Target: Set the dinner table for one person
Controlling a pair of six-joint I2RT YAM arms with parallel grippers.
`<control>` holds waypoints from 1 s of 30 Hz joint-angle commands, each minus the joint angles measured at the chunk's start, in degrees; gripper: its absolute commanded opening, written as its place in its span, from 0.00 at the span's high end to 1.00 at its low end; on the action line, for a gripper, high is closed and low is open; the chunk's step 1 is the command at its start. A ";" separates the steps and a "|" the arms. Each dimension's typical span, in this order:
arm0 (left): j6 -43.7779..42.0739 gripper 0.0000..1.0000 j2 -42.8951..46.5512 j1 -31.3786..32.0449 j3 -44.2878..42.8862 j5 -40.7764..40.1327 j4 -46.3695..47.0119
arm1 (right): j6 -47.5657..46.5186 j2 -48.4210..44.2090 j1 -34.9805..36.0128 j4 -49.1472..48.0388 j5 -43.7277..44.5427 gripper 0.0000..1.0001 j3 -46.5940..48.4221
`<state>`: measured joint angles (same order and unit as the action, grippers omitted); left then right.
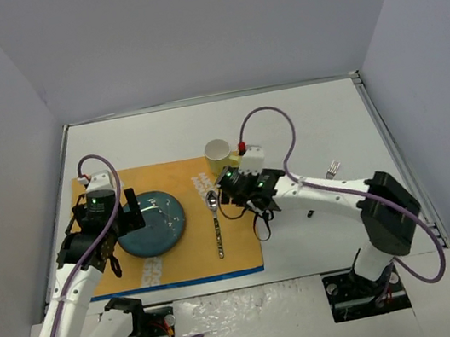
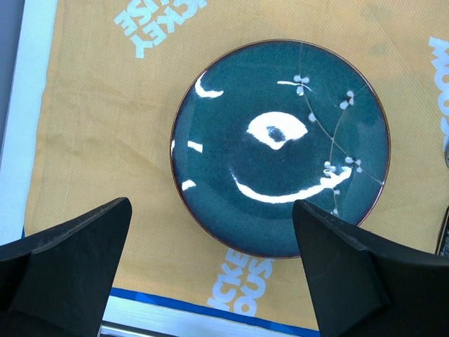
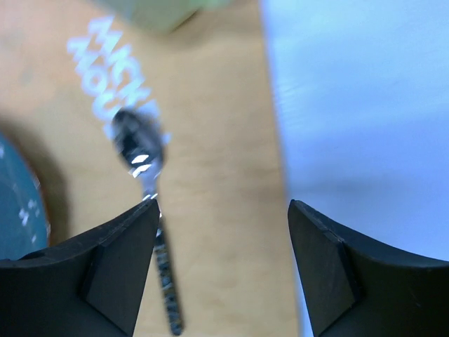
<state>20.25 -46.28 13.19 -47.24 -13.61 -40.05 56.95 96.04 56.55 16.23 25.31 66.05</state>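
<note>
The white dinner table (image 1: 303, 121) carries an orange placemat (image 1: 181, 267) with a blue edge. A dark blue plate (image 1: 152, 223) with white blossoms lies on the mat's left half; it fills the left wrist view (image 2: 280, 147). A spoon (image 1: 215, 222) lies on the mat right of the plate, bowl away from me. A pale yellow cup (image 1: 218, 153) stands upright at the mat's far right corner. My left gripper (image 1: 123, 233) is open and empty over the plate's left rim (image 2: 210, 202). My right gripper (image 1: 233, 191) is open and empty just right of the spoon (image 3: 223, 203).
A fork (image 1: 333, 169) lies on the bare table to the right, beyond my right arm. The dark end of the fork's handle lies by that arm. White walls close the table on three sides. In the right wrist view the spoon (image 3: 144, 168) runs under the left finger.
</note>
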 commanded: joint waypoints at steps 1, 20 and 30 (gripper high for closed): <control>0.41 0.03 0.66 0.78 -1.80 -0.55 1.90 | -3.93 -12.51 -9.05 3.11 5.46 0.28 -5.52; -1.72 0.03 -2.59 1.31 -1.86 4.57 3.73 | -34.82 -20.86 -69.77 -19.94 -35.74 0.29 -21.16; -2.67 0.03 -2.80 1.22 -1.86 5.57 4.30 | -41.23 -7.77 -71.87 -29.67 -46.91 0.33 -21.72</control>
<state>18.62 -49.01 14.20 -47.24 -8.45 -38.63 20.73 86.93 -15.07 -6.38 -14.89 43.48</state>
